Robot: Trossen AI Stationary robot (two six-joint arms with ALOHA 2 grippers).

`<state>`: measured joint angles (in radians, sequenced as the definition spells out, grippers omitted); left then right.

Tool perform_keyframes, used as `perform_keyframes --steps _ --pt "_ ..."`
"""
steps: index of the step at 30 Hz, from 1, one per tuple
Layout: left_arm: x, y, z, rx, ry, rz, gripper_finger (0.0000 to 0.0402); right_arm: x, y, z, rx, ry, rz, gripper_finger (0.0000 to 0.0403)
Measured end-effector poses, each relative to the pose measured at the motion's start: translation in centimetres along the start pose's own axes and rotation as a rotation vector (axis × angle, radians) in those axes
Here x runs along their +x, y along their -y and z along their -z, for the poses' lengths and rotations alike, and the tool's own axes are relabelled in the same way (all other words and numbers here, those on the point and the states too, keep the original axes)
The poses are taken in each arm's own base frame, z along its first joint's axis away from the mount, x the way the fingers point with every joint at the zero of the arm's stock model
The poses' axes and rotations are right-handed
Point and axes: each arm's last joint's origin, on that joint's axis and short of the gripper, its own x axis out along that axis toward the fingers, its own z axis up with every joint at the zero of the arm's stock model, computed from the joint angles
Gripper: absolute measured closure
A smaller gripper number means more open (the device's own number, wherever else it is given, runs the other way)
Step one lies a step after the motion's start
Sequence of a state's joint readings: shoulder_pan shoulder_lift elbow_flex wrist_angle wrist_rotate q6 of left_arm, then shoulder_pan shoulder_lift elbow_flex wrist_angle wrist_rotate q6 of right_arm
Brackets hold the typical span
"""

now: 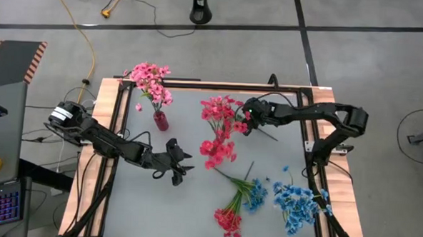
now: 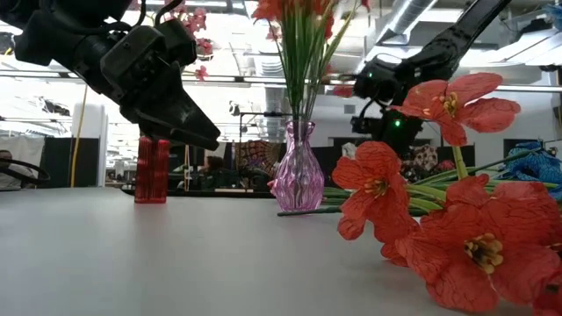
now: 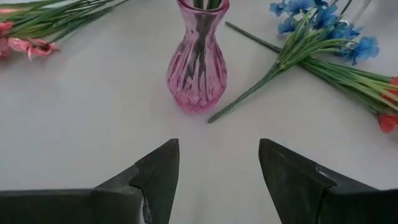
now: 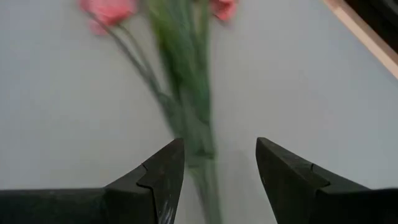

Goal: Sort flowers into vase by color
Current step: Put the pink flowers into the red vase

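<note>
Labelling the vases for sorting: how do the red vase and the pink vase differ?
The red vase is straight-sided and opaque-looking; the pink vase is bulbous, ribbed and clear. The red one holds pink flowers; the pink one holds red flowers. Both stand upright on the table.

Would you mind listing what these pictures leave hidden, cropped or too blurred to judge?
- Pink vase: mouth cut off by the left wrist view's top edge; in the high view red flowers cover it.
- Red vase: top hidden behind the left gripper in the low view.
- Stems ahead of the right gripper: blurred in the right wrist view.
- Blue flowers: cropped at the low view's right edge.
</note>
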<state>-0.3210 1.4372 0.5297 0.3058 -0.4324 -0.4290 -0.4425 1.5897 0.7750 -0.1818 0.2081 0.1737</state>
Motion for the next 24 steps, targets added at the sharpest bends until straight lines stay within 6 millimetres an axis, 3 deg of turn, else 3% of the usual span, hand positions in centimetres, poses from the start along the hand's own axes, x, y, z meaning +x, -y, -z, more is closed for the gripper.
perform_keyframes --steps 11,24 --pt "0.0 -0.1 0.0 -0.001 0.01 -0.023 0.0193 2.1 0.2 0.8 0.016 -0.083 -0.061 0.0187" --pt "0.0 -0.1 0.0 -0.004 0.011 -0.024 0.0193 2.1 0.1 0.9 0.014 -0.098 -0.106 0.0335"
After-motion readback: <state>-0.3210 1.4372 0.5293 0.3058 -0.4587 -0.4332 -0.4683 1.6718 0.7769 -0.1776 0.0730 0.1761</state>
